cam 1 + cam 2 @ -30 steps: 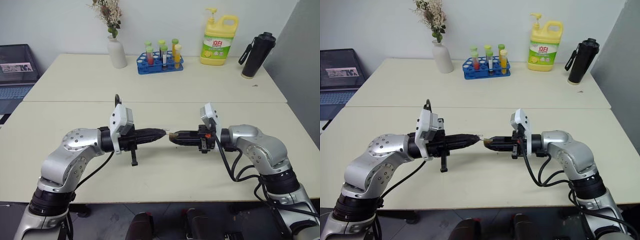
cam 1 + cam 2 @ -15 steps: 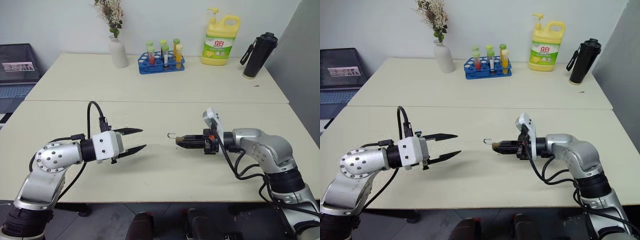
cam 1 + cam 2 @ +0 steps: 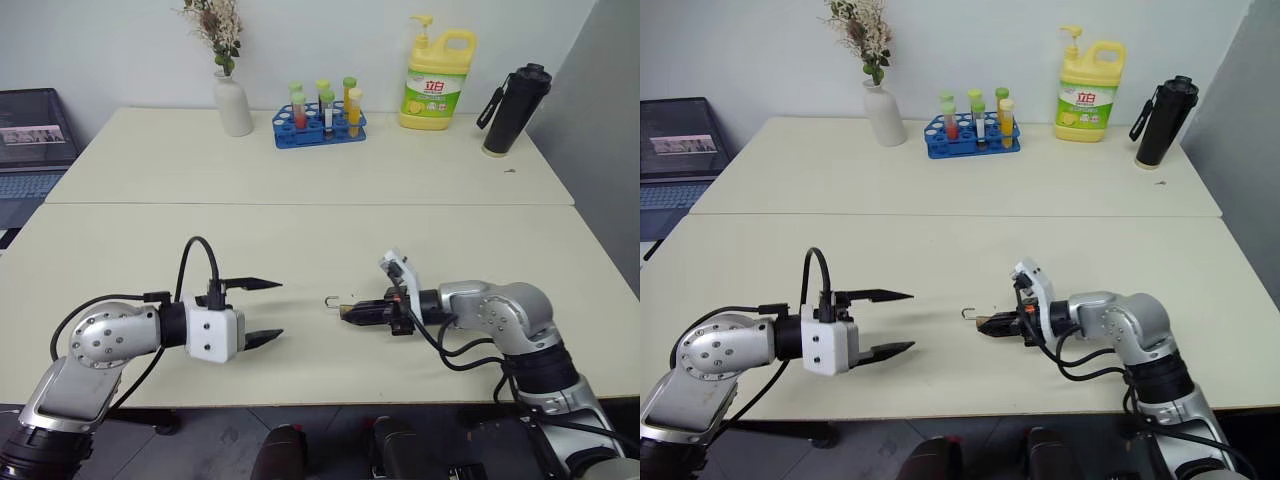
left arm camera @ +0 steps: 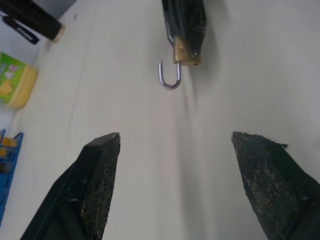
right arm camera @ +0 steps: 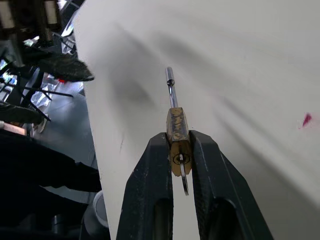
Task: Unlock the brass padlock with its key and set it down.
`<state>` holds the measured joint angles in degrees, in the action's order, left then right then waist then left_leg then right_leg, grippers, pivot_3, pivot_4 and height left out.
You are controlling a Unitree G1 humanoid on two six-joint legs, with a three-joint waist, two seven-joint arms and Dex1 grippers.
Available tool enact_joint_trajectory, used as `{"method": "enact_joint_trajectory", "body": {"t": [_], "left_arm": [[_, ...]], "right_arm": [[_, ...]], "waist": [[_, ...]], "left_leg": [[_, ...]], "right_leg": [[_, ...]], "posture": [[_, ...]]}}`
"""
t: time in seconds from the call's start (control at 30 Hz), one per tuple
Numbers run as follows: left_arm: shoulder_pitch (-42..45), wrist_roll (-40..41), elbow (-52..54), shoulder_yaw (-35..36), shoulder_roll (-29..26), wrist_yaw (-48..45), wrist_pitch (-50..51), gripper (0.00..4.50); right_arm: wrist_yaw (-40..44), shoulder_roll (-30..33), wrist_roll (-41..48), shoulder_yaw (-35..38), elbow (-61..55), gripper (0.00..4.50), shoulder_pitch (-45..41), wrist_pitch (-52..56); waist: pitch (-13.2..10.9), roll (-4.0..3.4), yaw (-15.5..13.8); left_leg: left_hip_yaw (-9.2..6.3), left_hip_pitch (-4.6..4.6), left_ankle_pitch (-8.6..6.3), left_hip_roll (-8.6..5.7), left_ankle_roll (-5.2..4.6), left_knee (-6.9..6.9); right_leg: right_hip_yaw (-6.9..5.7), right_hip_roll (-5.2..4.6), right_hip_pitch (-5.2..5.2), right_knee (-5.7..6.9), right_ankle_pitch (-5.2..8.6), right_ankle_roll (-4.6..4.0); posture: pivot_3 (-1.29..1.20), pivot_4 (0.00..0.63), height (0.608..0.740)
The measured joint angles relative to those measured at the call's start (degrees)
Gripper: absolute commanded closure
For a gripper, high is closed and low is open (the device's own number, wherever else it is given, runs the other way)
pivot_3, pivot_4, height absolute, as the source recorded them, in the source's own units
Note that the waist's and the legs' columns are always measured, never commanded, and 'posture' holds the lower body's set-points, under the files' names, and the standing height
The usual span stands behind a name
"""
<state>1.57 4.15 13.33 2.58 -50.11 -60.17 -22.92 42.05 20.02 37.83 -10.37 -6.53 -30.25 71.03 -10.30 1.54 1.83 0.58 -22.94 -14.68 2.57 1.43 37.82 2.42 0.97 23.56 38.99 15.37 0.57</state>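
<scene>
So, quick rundown, everything placed off the brass padlock.
brass padlock: small gold block clamped between the right gripper's two black fingers, low over the front table; silvery shackle sticks out past the fingertips toward the left gripper and looks swung open, one leg free in the left wrist view.
key: thin silvery bit at the padlock's keyhole end, tucked back between the right fingers; cannot tell how deep it sits.
right gripper: jaws together, pinched on the padlock body, pointing sideways toward the left gripper.
left gripper: jaws apart, wide gap, nothing between them; well apart from the padlock, fingertips aimed at it across bare tabletop.
left fingers: black textured pads, one on either side of the padlock's line in the wrist view.
front table: pale cream top directly under the padlock; whether the shackle touches it, cannot tell.
test tube rack: blue, coloured tubes, on the back table far behind the padlock.
white vase: with dried flowers, far behind the padlock, beside the rack toward the left gripper's side.
yellow detergent bottle: far behind the padlock, on the rack's other side.
black flask: back table, farthest out behind the right gripper's side.
laptop: off the table edge, well beyond the left gripper from the padlock.
</scene>
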Motion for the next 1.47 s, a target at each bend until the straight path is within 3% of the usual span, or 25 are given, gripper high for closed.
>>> {"method": "enact_joint_trajectory", "body": {"t": [0.23,0.5,0.67,0.73,0.77,0.83,0.9,1.07,1.47], "left_arm": [[-0.96,-1.07,-1.30,-1.42,0.22,0.83,-3.28,0.78],[-1.10,-1.79,-1.55,-3.41,0.77,2.05,-3.46,0.78],[-1.22,-1.81,-1.58,-3.46,0.76,2.17,-3.49,0.78],[-1.28,-1.68,-1.48,-3.49,0.79,2.23,-3.03,0.78],[-1.66,-0.84,-0.74,-3.37,0.93,2.52,-1.26,0.78],[-3.72,2.43,1.27,-2.81,1.18,3.34,4.78,0.78],[-5.38,5.25,3.59,-2.00,1.42,4.17,11.53,0.78],[-8.07,10.71,9.59,1.34,1.36,7.04,26.08,0.78],[-10.61,13.76,12.44,6.92,-0.71,6.13,35.05,0.78]], "right_arm": [[-6.78,-6.24,-0.37,1.80,4.54,4.32,-0.19,3.68],[-9.43,-7.31,-0.51,2.67,4.57,1.59,-0.54,3.55],[-9.13,-2.46,0.58,2.94,-0.69,0.04,0.27,4.57],[-8.18,0.80,0.24,2.40,-2.87,0.04,0.97,3.68],[-6.25,5.40,-1.02,0.67,-5.43,0.04,2.53,0.53],[-1.51,14.54,-5.08,-1.17,-8.42,0.04,5.57,-7.90],[3.16,19.56,-10.29,-1.67,-8.56,0.04,7.70,-19.90],[12.54,21.20,-13.10,-0.90,-9.05,0.04,9.54,-38.67],[22.01,25.64,-16.15,0.53,-9.48,0.04,13.65,-49.82]], "waist": [[0.01,0.02,0.02],[0.04,0.02,0.01],[0.04,0.03,-0.38],[0.05,0.04,-0.41],[0.04,0.02,-0.55],[0.02,0.01,-0.51],[-0.01,0.05,-0.16],[-0.03,0.04,0.93],[-0.05,0.02,0.03]], "left_leg": [[0.02,-0.01,0.00,-0.01,0.00,0.01],[-0.01,0.05,0.00,-0.01,0.00,0.01],[-0.03,0.04,0.00,-0.10,0.00,0.05],[-0.02,0.02,0.00,-0.11,0.00,0.05],[-0.06,-0.01,0.00,-0.19,0.00,0.05],[0.00,-0.03,-0.02,-0.24,-0.04,0.04],[0.00,-0.04,-0.03,-0.18,-0.05,0.03],[-0.15,0.07,-0.03,0.15,-0.04,-0.04],[0.00,0.06,-0.05,-0.01,-0.01,0.02]], "right_leg": [[0.00,-0.01,0.00,-0.01,0.00,0.01],[-0.03,-0.01,-0.05,0.02,-0.01,0.02],[-0.06,-0.08,-0.12,-0.02,-0.03,0.05],[-0.06,-0.10,-0.12,-0.04,-0.03,0.06],[-0.09,-0.16,-0.12,-0.07,-0.02,0.07],[-0.06,-0.25,-0.12,-0.14,0.01,0.11],[-0.06,-0.19,-0.07,-0.13,0.01,0.12],[-0.12,0.22,-0.05,0.02,0.06,0.02],[-0.04,-0.02,-0.06,-0.02,0.07,-0.03]], "posture": [[0.00,0.150,0.740],[0.00,0.150,0.740],[0.00,0.150,0.740],[0.00,0.150,0.740],[0.00,0.150,0.740],[0.00,0.150,0.740],[0.00,0.150,0.740],[0.00,0.150,0.740],[0.00,0.150,0.740]]}}
